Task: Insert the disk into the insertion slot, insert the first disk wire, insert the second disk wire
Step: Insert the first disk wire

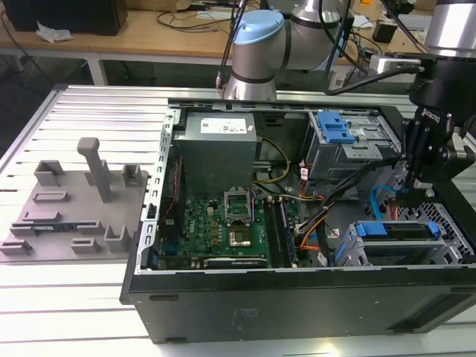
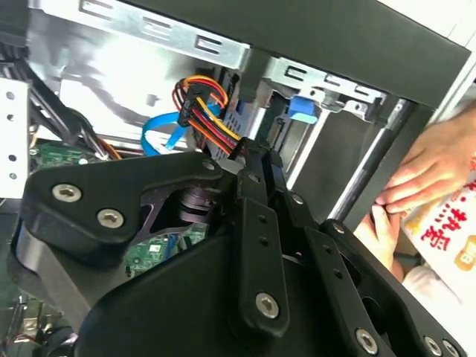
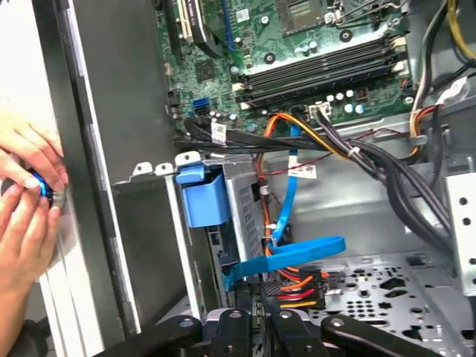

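Observation:
The disk (image 1: 394, 239) lies in the insertion slot (image 1: 349, 253), the low grey perforated cage at the exterior view's right; its blue carrier tab (image 3: 202, 197) sticks out of the cage. My gripper (image 1: 411, 195) hangs just above and behind that cage. In both wrist views the gripper (image 2: 256, 152) (image 3: 260, 320) is shut on the connector of a disk wire (image 2: 212, 123) (image 3: 297, 285), a bundle of orange, red, yellow and black leads. A flat blue disk wire (image 3: 290, 256) (image 2: 160, 130) curves loose beside it, by the cage's back end.
The open black case (image 1: 297, 297) holds a green motherboard (image 1: 223, 227), a grey power supply (image 1: 219, 152) and a taller cage with a blue latch (image 1: 335, 126). A person's hands (image 3: 26, 193) (image 2: 431, 171) rest just outside the case wall. A grey fixture block (image 1: 74, 201) sits at the exterior view's left.

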Controlling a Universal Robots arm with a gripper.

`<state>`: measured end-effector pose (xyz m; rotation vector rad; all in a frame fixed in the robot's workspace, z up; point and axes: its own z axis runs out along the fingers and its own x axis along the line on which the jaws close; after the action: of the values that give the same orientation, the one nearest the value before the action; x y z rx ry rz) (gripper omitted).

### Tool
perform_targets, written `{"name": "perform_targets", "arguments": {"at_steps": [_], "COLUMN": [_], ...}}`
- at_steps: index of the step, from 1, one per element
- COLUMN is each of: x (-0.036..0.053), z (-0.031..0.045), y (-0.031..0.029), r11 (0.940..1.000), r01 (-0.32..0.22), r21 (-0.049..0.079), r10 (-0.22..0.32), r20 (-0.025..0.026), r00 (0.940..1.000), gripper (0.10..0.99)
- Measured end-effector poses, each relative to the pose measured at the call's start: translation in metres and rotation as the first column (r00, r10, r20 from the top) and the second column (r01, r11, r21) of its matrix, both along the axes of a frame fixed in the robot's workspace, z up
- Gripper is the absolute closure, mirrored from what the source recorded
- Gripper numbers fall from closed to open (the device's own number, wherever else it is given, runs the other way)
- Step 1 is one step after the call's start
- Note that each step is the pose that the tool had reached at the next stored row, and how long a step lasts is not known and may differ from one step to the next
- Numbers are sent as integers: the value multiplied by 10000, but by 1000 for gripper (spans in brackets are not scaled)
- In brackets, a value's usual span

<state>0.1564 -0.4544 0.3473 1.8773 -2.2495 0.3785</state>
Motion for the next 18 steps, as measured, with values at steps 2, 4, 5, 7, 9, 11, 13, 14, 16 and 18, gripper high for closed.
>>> {"name": "perform_targets", "arguments": {"at_steps": [2, 4, 5, 7, 9, 11, 13, 14, 16, 18], "x": [0, 0, 0, 0, 1, 4, 6, 9, 16, 45], "z": [0, 2, 7, 17, 21, 27, 29, 33, 37, 48], "y": [0, -1, -4, -29, -86, -157, -176, -186, -193, -212], "r11": [9998, 9995, 9992, 9980, 9919, 9837, 9826, 9819, 9811, 9788], "r01": [-162, -249, -271, -275, -275, -275, -282, -308, -355, -400], "r21": [115, 198, 282, 576, 1240, 1778, 1835, 1870, 1902, 2008], "r10": [162, 249, 271, 275, 275, 274, 281, 308, 355, 401], "r20": [-13, -16, -13, -5, 13, 28, 30, 31, 32, 36], "r00": [9999, 9997, 9996, 9996, 9996, 9996, 9996, 9995, 9994, 9992], "gripper": [922, 922, 922, 922, 922, 922, 922, 922, 922, 922]}}
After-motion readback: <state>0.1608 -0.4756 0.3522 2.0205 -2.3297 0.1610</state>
